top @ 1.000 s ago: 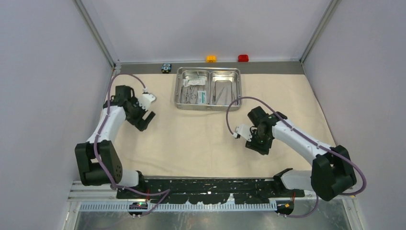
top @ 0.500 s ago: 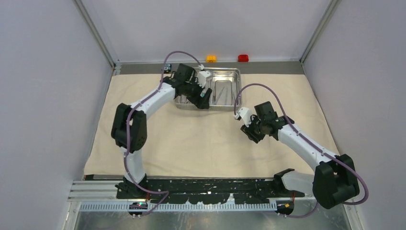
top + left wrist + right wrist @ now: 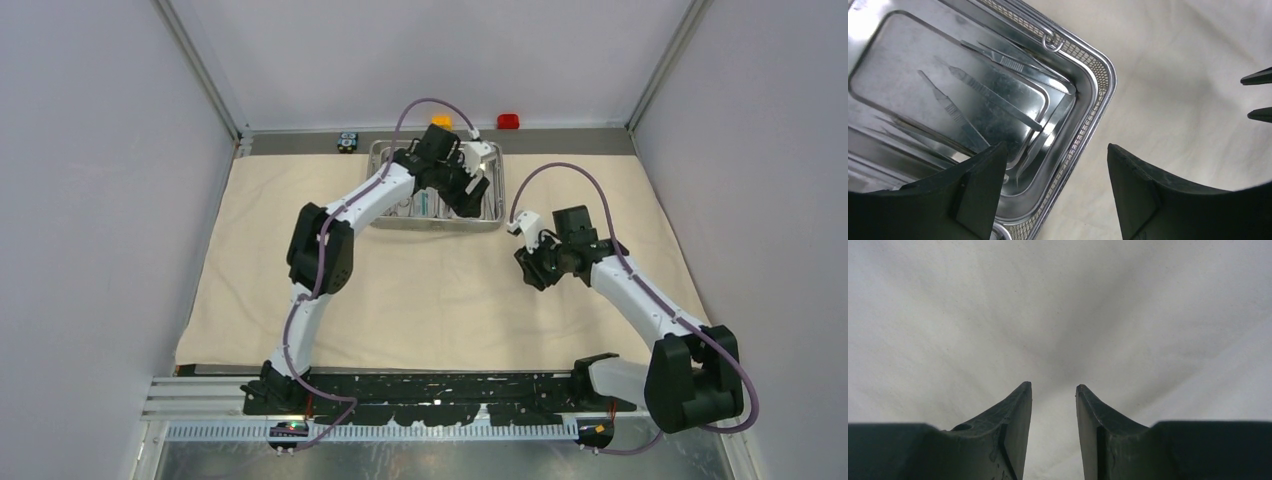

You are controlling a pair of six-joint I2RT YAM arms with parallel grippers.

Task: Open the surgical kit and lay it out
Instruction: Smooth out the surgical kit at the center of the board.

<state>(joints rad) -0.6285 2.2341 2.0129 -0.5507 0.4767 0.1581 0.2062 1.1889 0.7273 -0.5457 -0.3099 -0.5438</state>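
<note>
The beige cloth wrap lies spread flat over the table. At its far edge stands the steel two-compartment tray. My left gripper hangs open over the tray's right compartment. In the left wrist view the left gripper straddles the tray's mesh-edged corner rim, with nothing between its fingers. Thin straight tools and tweezers lie in that compartment. A white-and-green packet shows in the left compartment. My right gripper hovers open and empty over bare cloth, right of the tray's near corner.
A red button and an orange button, partly behind the left arm, sit on the back ledge. A small black-and-blue block sits there too. Grey walls close in both sides. The right gripper's fingertips show at the left wrist view's right edge.
My left arm has swung from the cloth's left side across to the tray's right compartment, its jaws narrowing slightly. My right gripper has moved farther from the base, toward the tray.
</note>
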